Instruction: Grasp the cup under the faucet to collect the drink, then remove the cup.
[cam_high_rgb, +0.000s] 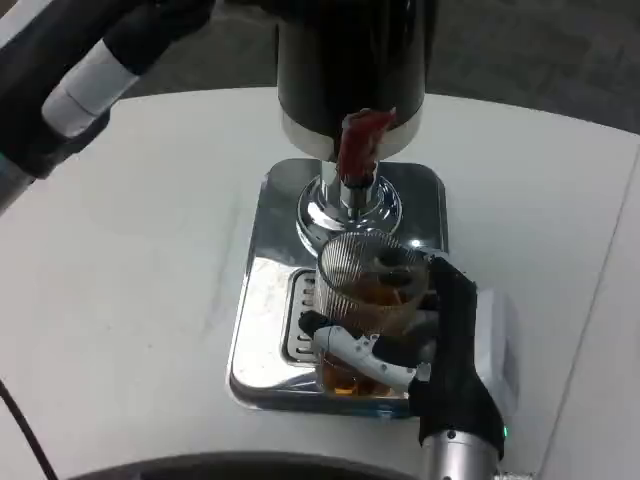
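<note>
A ribbed clear glass cup (368, 298) with amber drink in it is held above the chrome drip tray (262, 330), just below the red faucet lever (358, 143) of the black dispenser (350, 70). My right hand (440, 350) grips the cup from the right and front, its fingers (350, 345) wrapped across the lower part. My left arm (75, 85) shows at the upper left, reaching up toward the dispenser's top; its hand lies outside the picture.
The dispenser's chrome base (350, 205) stands in the middle of the white round table (130, 290). Dark floor lies beyond the table's far edge. Bare table surface spreads to the left and right of the tray.
</note>
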